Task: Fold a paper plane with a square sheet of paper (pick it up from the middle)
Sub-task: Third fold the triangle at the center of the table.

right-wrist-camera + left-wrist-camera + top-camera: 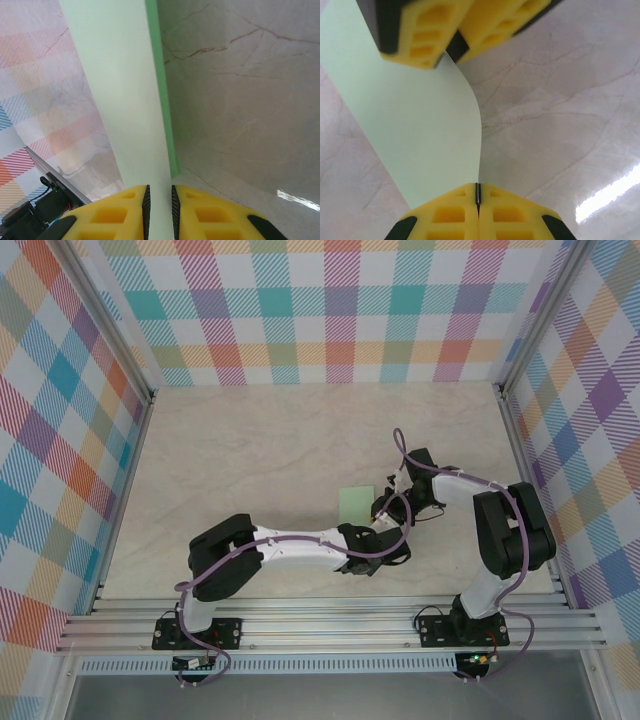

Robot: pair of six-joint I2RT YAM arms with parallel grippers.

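Overhead: left arm [290, 548] and right arm [510, 535] both bend in toward the middle of the table [250, 440], with their wrists close together there.
Sheet: pale green paper [353, 504], plain and unmarked, near the table's middle and a touch right of centre. From above it reads as a small upright rectangle just left of the wrists.
Sheet shape: the left wrist view shows it spanning from one gripper to the other above the marbled table top. Its free edge bows in a soft S-curve.
Layers: the right wrist view shows a pale face standing on edge over the table. A deeper green strip runs along its right side.
Left gripper [477, 194]: yellow fingers pressed together, no gap, pinching the sheet's edge where the curve ends.
Right gripper [159, 196]: yellow fingers a narrow slot apart, with the sheet running up out of the slot. I cannot tell whether the pads press it. The left wrist view shows the same fingers meeting the sheet at its far end.
Surround: checked walls [340, 310] stand on three sides of the table.
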